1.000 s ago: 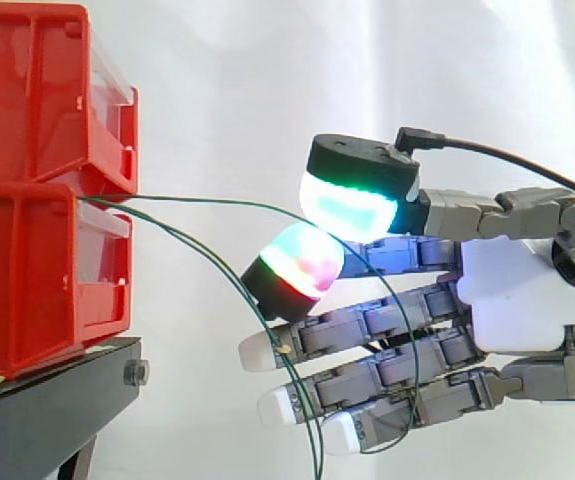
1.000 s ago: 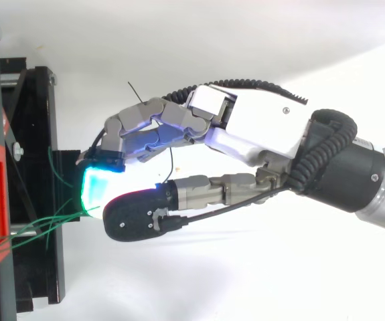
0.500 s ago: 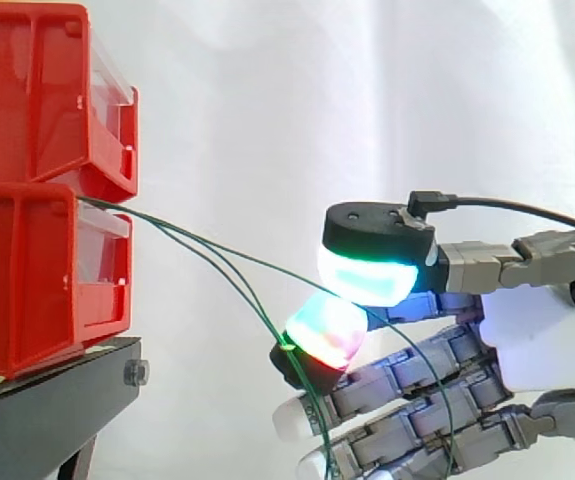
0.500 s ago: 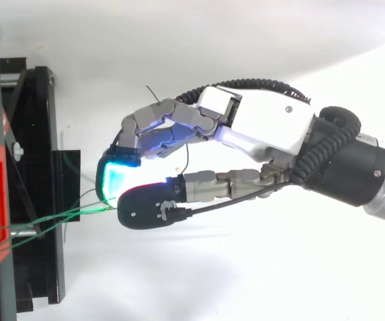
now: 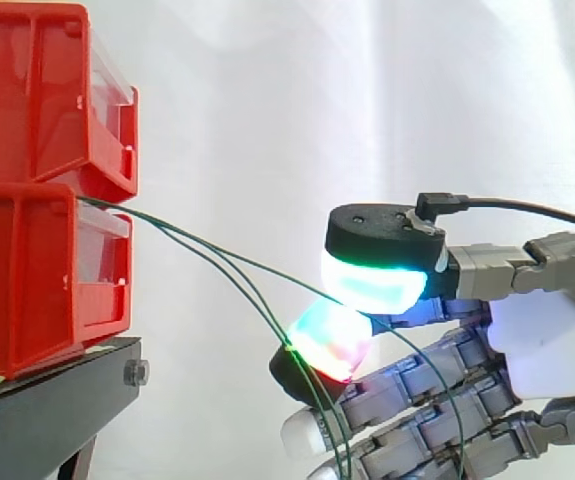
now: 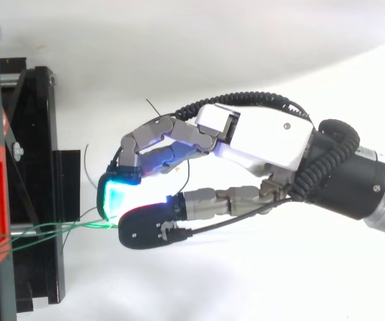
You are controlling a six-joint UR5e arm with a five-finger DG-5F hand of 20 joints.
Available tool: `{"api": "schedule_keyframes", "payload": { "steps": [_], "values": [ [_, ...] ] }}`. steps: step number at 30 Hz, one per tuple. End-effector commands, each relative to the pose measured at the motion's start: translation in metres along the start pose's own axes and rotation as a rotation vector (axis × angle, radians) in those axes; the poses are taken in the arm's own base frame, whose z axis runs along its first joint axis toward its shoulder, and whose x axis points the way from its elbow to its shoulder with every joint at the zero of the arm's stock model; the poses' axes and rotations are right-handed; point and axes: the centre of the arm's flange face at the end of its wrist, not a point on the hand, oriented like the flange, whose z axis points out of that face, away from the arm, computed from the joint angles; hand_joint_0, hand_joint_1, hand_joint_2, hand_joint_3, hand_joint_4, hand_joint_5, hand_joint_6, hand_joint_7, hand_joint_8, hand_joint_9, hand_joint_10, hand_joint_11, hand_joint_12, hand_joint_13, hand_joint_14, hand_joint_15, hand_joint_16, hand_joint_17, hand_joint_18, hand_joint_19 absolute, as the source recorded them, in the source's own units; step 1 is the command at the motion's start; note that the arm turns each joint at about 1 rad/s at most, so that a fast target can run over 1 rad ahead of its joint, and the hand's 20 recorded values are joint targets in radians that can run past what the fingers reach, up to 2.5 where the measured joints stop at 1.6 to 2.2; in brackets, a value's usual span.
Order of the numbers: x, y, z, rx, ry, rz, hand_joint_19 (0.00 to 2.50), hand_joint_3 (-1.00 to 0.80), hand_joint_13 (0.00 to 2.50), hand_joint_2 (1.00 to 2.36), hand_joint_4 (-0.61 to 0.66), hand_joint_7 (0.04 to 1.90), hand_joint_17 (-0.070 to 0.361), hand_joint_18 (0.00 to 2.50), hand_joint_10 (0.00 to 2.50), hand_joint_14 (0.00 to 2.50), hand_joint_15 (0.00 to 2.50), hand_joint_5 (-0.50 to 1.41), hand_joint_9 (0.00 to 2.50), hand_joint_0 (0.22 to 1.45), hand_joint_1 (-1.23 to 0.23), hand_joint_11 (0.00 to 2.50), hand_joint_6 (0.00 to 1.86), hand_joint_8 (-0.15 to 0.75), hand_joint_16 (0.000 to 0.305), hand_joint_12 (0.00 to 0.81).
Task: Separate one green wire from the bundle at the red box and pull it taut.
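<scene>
Drawn right and lower, away from the red bins at frame left, the hand pinches a green wire between two glowing pads. That wire runs nearly straight from between the stacked bins to mid-frame. A second strand droops toward the bottom edge.
</scene>
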Motion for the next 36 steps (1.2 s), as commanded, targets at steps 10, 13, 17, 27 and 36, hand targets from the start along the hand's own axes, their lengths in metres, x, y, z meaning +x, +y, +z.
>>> {"api": "schedule_keyframes", "payload": {
  "steps": [10, 13, 17, 27, 36],
  "values": [
    [0.0061, 0.0002, -0.0018, -0.002, 0.011, -0.026, 0.57, -0.02, 0.63, 1.02, -0.24, 1.11, 0.124, 0.53, 0.01, 0.02, 0.34, -0.09, 0.82, 0.6, -0.82, 0.21, 0.85, 0.191, 0.055, 0.329],
    [0.0056, 0.0013, -0.002, -0.003, 0.008, -0.027, 0.57, -0.02, 0.64, 1.02, -0.24, 1.11, 0.125, 0.54, 0.01, 0.02, 0.35, -0.09, 0.82, 0.6, -0.82, 0.22, 0.85, 0.194, 0.055, 0.331],
    [0.0057, 0.0002, -0.0018, -0.002, 0.007, -0.028, 0.58, -0.02, 0.65, 1.02, -0.24, 1.12, 0.124, 0.55, 0.01, 0.01, 0.35, -0.09, 0.83, 0.6, -0.82, 0.22, 0.85, 0.193, 0.055, 0.333],
    [0.0057, 0.0002, -0.0018, -0.002, 0.007, -0.028, 0.58, -0.02, 0.65, 1.02, -0.24, 1.12, 0.125, 0.56, 0.01, 0.02, 0.36, -0.09, 0.85, 0.6, -0.82, 0.23, 0.85, 0.196, 0.055, 0.335],
    [0.0055, 0.0013, -0.002, -0.003, 0.007, -0.027, 0.58, -0.02, 0.66, 1.02, -0.24, 1.12, 0.124, 0.55, 0.01, 0.02, 0.36, -0.09, 0.85, 0.6, -0.82, 0.24, 0.85, 0.197, 0.055, 0.333]
  ]
}}
